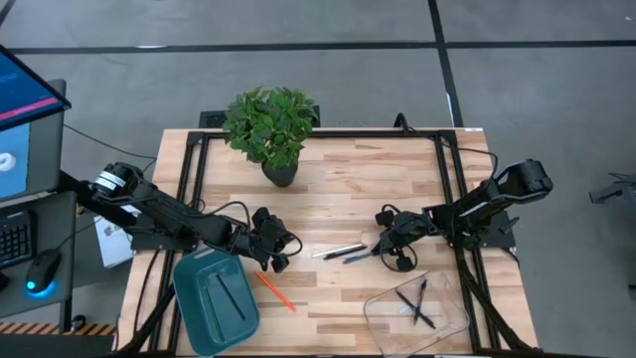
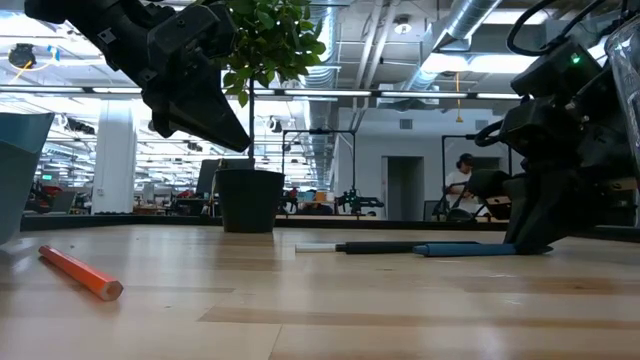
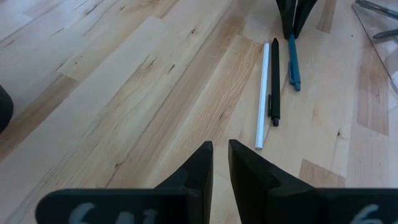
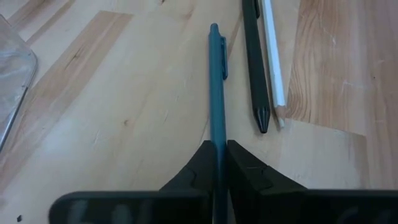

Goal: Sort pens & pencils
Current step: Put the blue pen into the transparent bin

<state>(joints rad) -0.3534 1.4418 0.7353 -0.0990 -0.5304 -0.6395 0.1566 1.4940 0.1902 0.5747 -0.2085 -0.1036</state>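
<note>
Lying on the tabletop (image 1: 328,199) near its middle, a blue pen (image 4: 216,87) is pinched at one end between the closed fingers of the right pincer (image 4: 217,149), with the pen's length resting on the wood. Just beside it, a black pen (image 4: 252,62) and a whitish pencil (image 4: 272,56) are observed side by side, touching or nearly so, and neither is held. An orange pencil (image 1: 276,291) is noted loose on the tabletop just beside the teal tray (image 1: 194,298), on the left arm's side. One dark stick is seen inside the teal tray, and two dark sticks are seen crossed within the clear tray (image 1: 383,313) on the right arm's side; their exact kinds cannot be told. The left pincer (image 3: 221,155) is held above the bare wood between the teal tray and the middle group, its fingers nearly together with a narrow gap and nothing between them. A potted plant (image 1: 271,124) stands at the far edge, well apart from the work. The sorting is judged partly done: some sticks are already deposited in both trays, while four remain on the tabletop, one of them gripped but not yet lifted. Removal of the blue pen to a tray is judged the step in hand.
</note>
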